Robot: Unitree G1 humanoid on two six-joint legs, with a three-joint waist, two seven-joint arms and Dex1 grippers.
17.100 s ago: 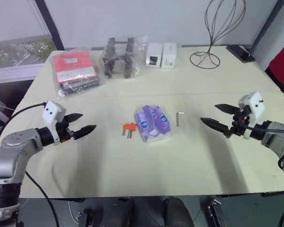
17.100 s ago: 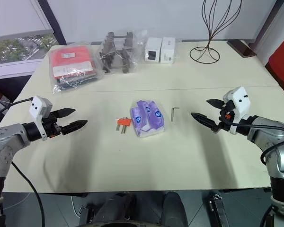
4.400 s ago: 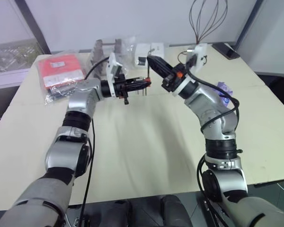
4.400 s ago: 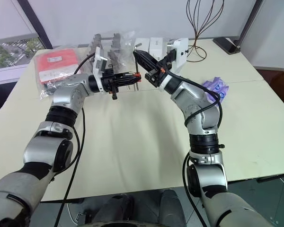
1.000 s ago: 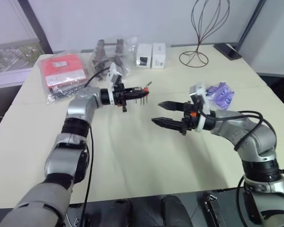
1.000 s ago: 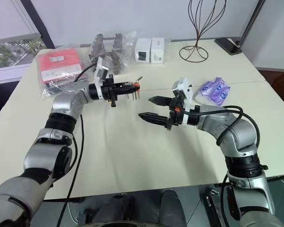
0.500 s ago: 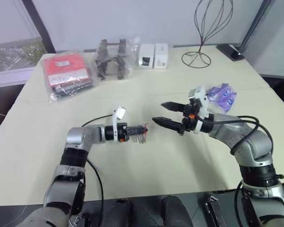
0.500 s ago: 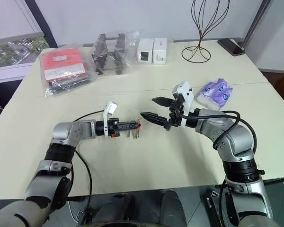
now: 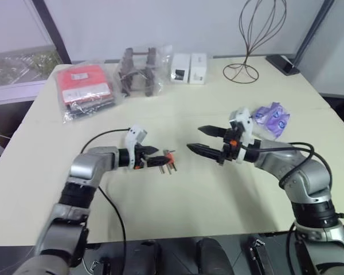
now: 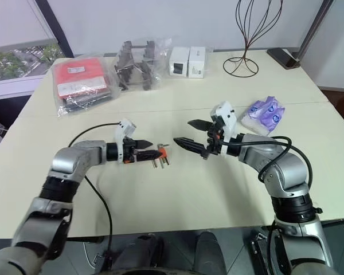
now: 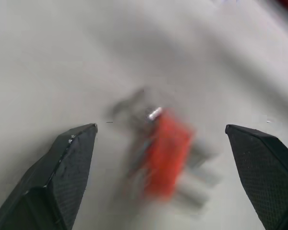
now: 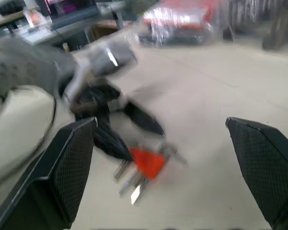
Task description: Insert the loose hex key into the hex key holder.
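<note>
Your left tool (image 9: 155, 156) stands wide open, low over the pale counter (image 9: 178, 206), with the small orange-red plastic hex key holder (image 9: 168, 158) lying just at its fingertips; from the head views you cannot tell whether a tip touches the block or merely sits beside it. Thin grey metal keys stick out of the block toward you, resting on the counter. Whether the loose L-shaped grey hex key is already among them cannot be told; no separate key lies on the counter nearby.

Your right tool (image 9: 202, 140) is also wide open and holds nothing, hovering above the counter a little to the right of the holder, tips aimed at it.

The holder looks light and rigid, so expect it to skid or pivot on the smooth counter if you nudge one corner. Take it across the flat plastic body, not by the keys, which are thin, slick and likely to swivel.

Further out, a purple tissue pack (image 9: 271, 118) lies behind your right arm, and a red packet in clear plastic (image 9: 83, 91) sits at the far left.
</note>
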